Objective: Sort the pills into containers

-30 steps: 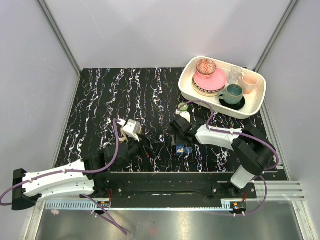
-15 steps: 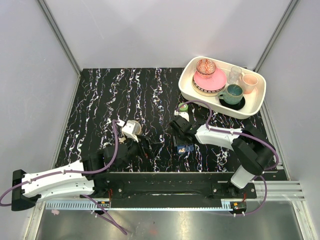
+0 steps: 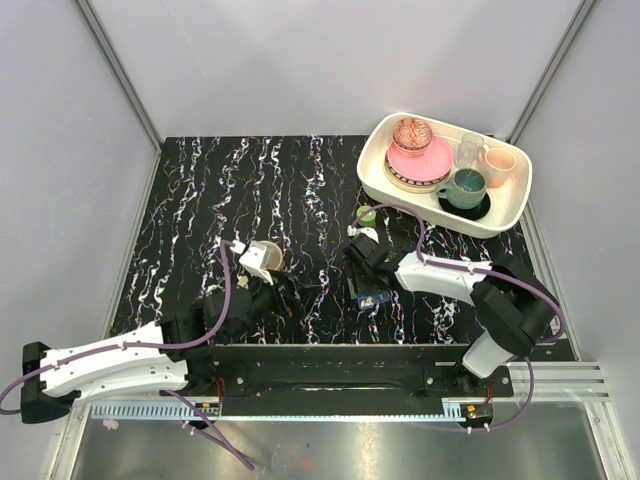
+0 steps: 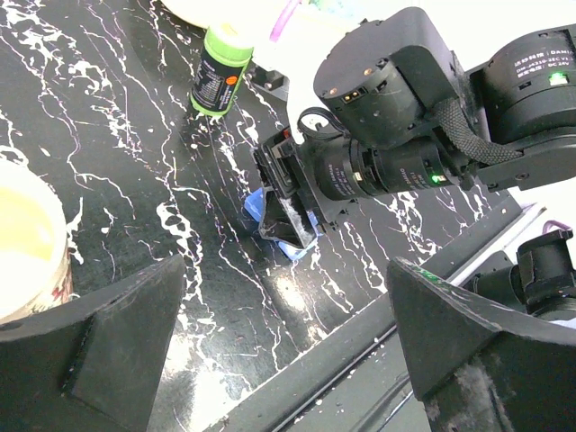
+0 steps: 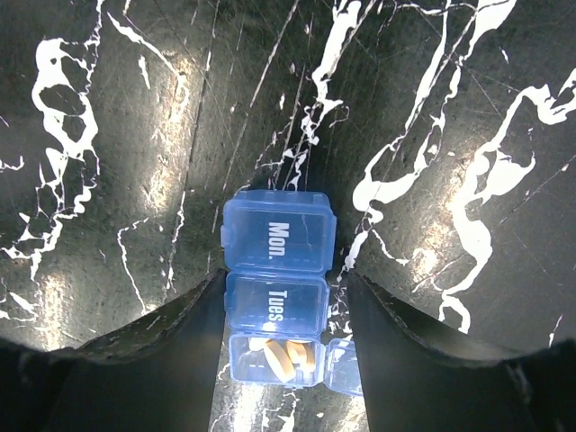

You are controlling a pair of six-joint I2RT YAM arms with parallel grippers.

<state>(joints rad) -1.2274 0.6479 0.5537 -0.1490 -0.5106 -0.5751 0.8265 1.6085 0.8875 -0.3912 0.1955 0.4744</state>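
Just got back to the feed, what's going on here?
The right gripper straddles the small blue translucent plastic pill box on the black marbled table; whether it grips is unclear. The Mon. and Tues lids are shut, and the next compartment holds orange pills. The left gripper hovers open and empty.

**Our count, kind by kind**

We count one blue pill box (image 5: 277, 297) showing two shut lids and one open compartment holding at least two pills (image 5: 277, 357). We also find one green bottle (image 4: 219, 72), one beige mug (image 3: 264, 254) and one white tray (image 3: 372, 172). The tray holds one teal mug (image 3: 466, 186), one peach mug (image 3: 498, 163), one clear glass (image 3: 469, 147), one red patterned bowl (image 3: 411, 131) and one pink plate (image 3: 425, 162).
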